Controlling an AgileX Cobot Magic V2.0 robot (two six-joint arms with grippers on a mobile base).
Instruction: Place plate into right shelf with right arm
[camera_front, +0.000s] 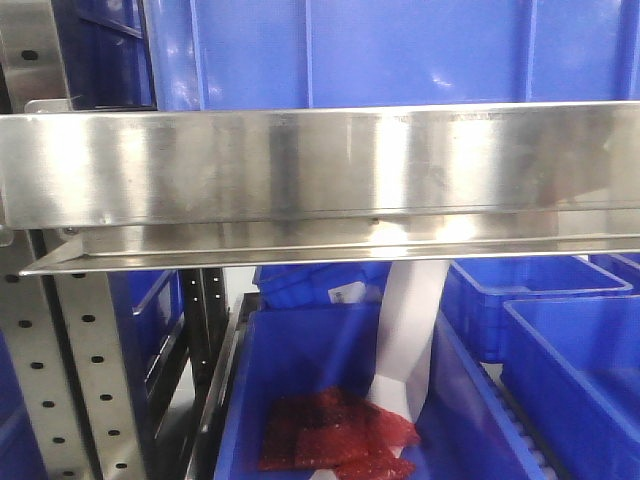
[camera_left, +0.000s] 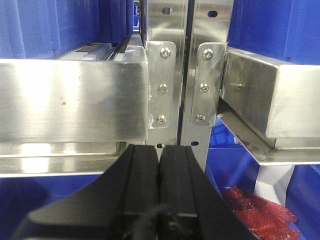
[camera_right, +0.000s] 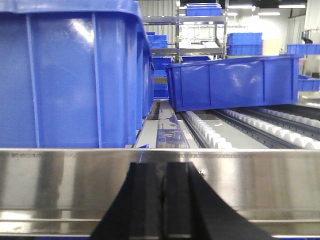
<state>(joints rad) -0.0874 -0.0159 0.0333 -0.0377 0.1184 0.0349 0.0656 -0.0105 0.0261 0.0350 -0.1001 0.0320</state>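
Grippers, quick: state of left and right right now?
Left black gripper: closed, holding nothing.
Right black gripper: closed, holding nothing; no plate in view.

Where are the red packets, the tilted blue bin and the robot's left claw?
Red packets (camera_front: 335, 432), front view: middle of the pile in the lower bin.
Tilted blue bin (camera_right: 235, 82), right wrist view: its long side wall.
Left claw (camera_left: 159, 170), left wrist view: seam between the closed black fingertips.
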